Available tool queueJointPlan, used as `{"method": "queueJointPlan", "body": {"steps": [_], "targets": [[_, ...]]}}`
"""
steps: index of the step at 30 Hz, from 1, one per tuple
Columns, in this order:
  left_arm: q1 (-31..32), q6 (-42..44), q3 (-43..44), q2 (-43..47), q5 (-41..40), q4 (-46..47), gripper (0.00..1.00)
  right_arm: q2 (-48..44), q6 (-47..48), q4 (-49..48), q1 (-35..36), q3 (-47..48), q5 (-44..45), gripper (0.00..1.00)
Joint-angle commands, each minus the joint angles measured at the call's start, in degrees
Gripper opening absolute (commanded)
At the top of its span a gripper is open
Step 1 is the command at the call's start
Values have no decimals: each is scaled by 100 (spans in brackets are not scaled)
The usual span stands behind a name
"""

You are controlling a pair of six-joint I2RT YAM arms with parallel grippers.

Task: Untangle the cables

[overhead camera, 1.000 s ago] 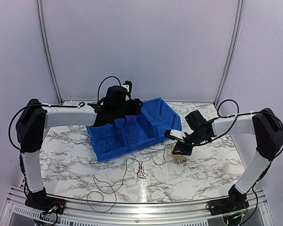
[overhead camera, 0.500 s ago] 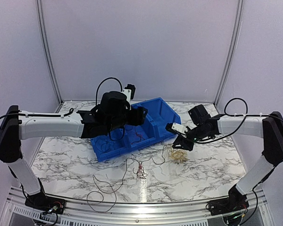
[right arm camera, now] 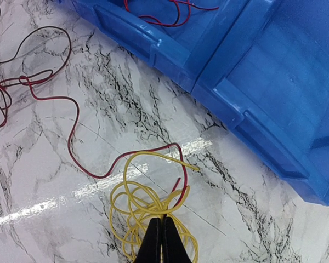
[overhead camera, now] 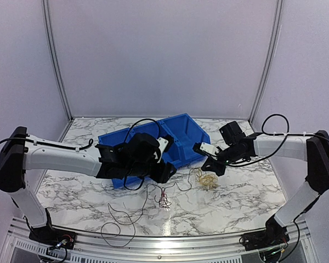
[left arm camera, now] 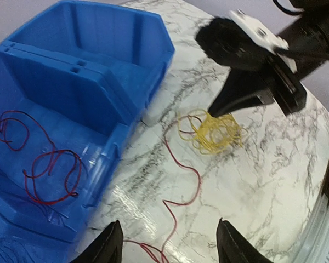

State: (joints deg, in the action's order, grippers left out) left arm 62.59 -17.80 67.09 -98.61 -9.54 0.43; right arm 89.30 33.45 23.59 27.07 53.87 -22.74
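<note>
The right jaws are clenched with their tips in the yellow cable (right arm camera: 145,211), a small coil on the worktop (overhead camera: 247,203), and they seem to pinch one strand. A red cable (left arm camera: 199,183) hooks through the coil just in front of these tips and runs away towards the left jaws. Those are released, with nothing between them, above its long line, but I judge the right arm is nearer to it. Beside the left jaws, the blue bin (left arm camera: 120,66) holds another red wire (left arm camera: 49,170) in one compartment.
</note>
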Motion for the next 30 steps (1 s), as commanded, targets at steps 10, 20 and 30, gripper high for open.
{"method": "queueJointPlan", "body": {"steps": [10,20,30], "targets": [[228,431,508,-1088,282,1134,62,-551,6,354,-44,334,-895,0],[219,737,1281,-1834,-153,1869,53,-762,205,685,-43,408,-1628,0],[141,480,1066,-2119,-244,3021,52,-1243,53,1069,-44,947,-2322,0]]}}
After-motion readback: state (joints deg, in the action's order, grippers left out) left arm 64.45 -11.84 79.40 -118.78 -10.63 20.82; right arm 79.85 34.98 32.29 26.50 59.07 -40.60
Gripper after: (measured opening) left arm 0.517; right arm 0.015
